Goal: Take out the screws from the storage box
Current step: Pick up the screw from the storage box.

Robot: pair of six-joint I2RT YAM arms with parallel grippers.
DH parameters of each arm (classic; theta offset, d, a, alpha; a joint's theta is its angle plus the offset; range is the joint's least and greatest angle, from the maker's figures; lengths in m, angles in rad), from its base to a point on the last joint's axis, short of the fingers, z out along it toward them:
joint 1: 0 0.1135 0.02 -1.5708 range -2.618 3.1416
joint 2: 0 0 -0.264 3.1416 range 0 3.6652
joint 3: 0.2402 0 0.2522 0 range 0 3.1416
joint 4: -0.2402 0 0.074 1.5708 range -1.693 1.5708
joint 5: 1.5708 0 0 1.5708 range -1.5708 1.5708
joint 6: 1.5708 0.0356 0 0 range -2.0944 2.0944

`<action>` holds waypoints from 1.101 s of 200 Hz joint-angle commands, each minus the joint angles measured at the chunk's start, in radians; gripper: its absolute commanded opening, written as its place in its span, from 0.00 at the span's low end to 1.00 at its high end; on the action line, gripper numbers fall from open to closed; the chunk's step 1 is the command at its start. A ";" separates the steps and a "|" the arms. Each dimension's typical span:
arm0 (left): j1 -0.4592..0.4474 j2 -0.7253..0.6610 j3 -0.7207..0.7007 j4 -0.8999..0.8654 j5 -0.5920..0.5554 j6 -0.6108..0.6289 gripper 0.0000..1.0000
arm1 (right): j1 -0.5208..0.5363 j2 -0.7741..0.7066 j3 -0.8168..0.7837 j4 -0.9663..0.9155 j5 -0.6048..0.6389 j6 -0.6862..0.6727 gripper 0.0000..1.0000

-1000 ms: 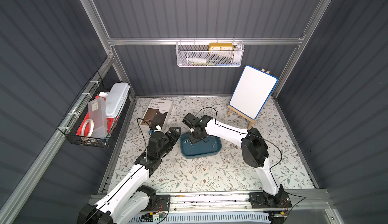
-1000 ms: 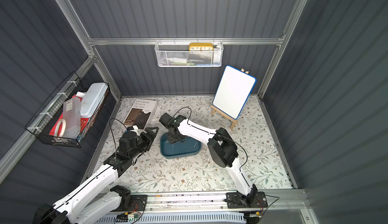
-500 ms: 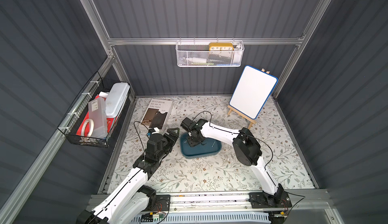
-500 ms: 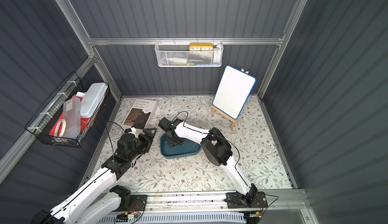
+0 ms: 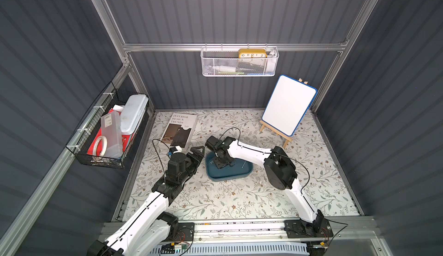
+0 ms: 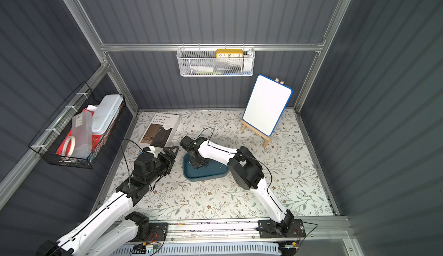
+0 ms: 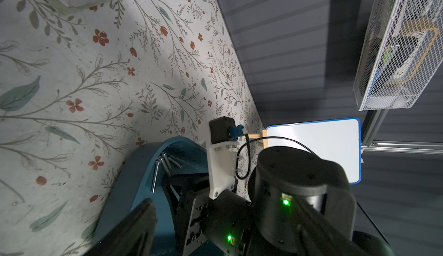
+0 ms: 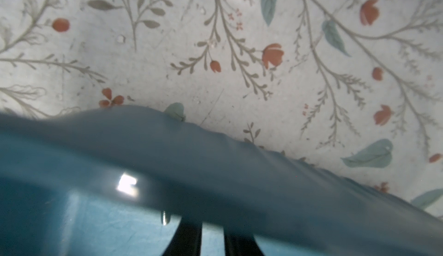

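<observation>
Teal plastic: the storage box (image 5: 229,176) sits on the flowery table (image 5: 215,202), between the two arms.
Screws: the left wrist view shows the screws (image 7: 163,162) in a little heap in one corner of the box. In a top view one more screw (image 5: 243,164) lies alone near the other end.
Right gripper (image 5: 223,164): down inside the box, at the end near the left arm.
Right jaws: in the right wrist view two dark fingers (image 8: 189,238) stand close, with a thin gap. The box wall hides their tips, so I cannot tell if they hold a screw.
Left gripper (image 5: 197,157): just beside the box, jaws wide apart, holding nothing.
Change: a second ago the right gripper was already in the box, a bit nearer its middle. The left arm has hardly moved.
Hard to see: in both top views the screws are only tiny bright lines. The right wrist view is blurry.
</observation>
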 commanded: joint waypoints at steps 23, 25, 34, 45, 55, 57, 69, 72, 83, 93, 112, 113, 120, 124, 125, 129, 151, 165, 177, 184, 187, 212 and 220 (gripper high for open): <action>-0.003 -0.011 -0.018 -0.006 0.016 -0.006 0.91 | 0.007 0.012 -0.032 -0.058 0.034 -0.012 0.09; -0.003 -0.011 -0.018 -0.006 0.018 -0.005 0.91 | 0.007 0.010 -0.036 -0.058 0.034 -0.014 0.09; -0.003 -0.006 -0.018 -0.001 0.025 0.000 0.91 | 0.009 -0.003 -0.047 -0.060 0.031 -0.019 0.07; -0.003 -0.002 -0.018 -0.002 0.030 0.003 0.91 | 0.010 -0.022 -0.067 -0.058 0.033 -0.021 0.07; -0.003 0.004 -0.016 -0.002 0.032 0.007 0.91 | 0.011 -0.040 -0.088 -0.052 0.031 -0.024 0.06; -0.003 0.006 -0.014 -0.003 0.032 0.007 0.91 | 0.010 -0.045 -0.093 -0.051 0.032 -0.024 0.06; -0.003 0.008 -0.012 -0.005 0.034 0.009 0.91 | 0.012 -0.067 -0.115 -0.050 0.030 -0.021 0.06; -0.003 0.010 -0.012 -0.006 0.033 0.009 0.91 | 0.012 -0.073 -0.120 -0.052 0.029 -0.021 0.06; -0.003 0.012 -0.011 -0.002 0.034 0.011 0.91 | 0.012 -0.098 -0.137 -0.061 0.032 -0.011 0.06; -0.003 0.014 -0.012 0.008 0.035 0.019 0.91 | 0.012 -0.121 -0.159 -0.062 0.030 -0.006 0.06; -0.003 0.016 -0.012 0.005 0.036 0.020 0.91 | 0.012 -0.160 -0.196 -0.047 0.030 -0.002 0.07; -0.003 0.017 -0.012 0.005 0.035 0.020 0.91 | 0.011 -0.161 -0.198 -0.046 0.030 -0.002 0.07; -0.003 0.019 -0.013 0.007 0.035 0.021 0.91 | 0.012 -0.174 -0.208 -0.035 0.028 -0.006 0.08; -0.003 0.020 -0.014 0.008 0.036 0.022 0.91 | 0.012 -0.178 -0.213 -0.029 0.029 -0.008 0.09; -0.003 0.021 -0.014 0.008 0.036 0.022 0.91 | 0.012 -0.178 -0.214 -0.029 0.029 -0.008 0.09; -0.003 0.022 -0.015 0.010 0.038 0.023 0.91 | 0.012 -0.181 -0.217 -0.023 0.025 -0.011 0.11; -0.003 0.030 -0.013 0.010 0.037 0.026 0.91 | 0.012 -0.175 -0.214 -0.016 0.023 -0.021 0.19; -0.003 0.033 -0.012 0.012 0.035 0.026 0.91 | 0.012 -0.162 -0.199 -0.019 0.024 -0.022 0.21; -0.003 0.032 -0.012 0.012 0.034 0.026 0.91 | 0.011 -0.160 -0.183 -0.024 0.029 -0.014 0.22; -0.003 0.030 -0.012 0.012 0.032 0.026 0.91 | 0.011 -0.164 -0.181 -0.017 0.032 -0.013 0.23; -0.003 0.029 -0.012 0.012 0.031 0.025 0.91 | 0.011 -0.168 -0.182 -0.009 0.032 -0.014 0.24; -0.003 0.027 -0.007 0.001 0.014 0.030 0.91 | 0.010 -0.182 -0.186 0.066 0.025 -0.044 0.32; -0.003 0.028 -0.002 -0.005 0.009 0.035 0.91 | 0.010 -0.173 -0.167 0.063 0.031 -0.054 0.33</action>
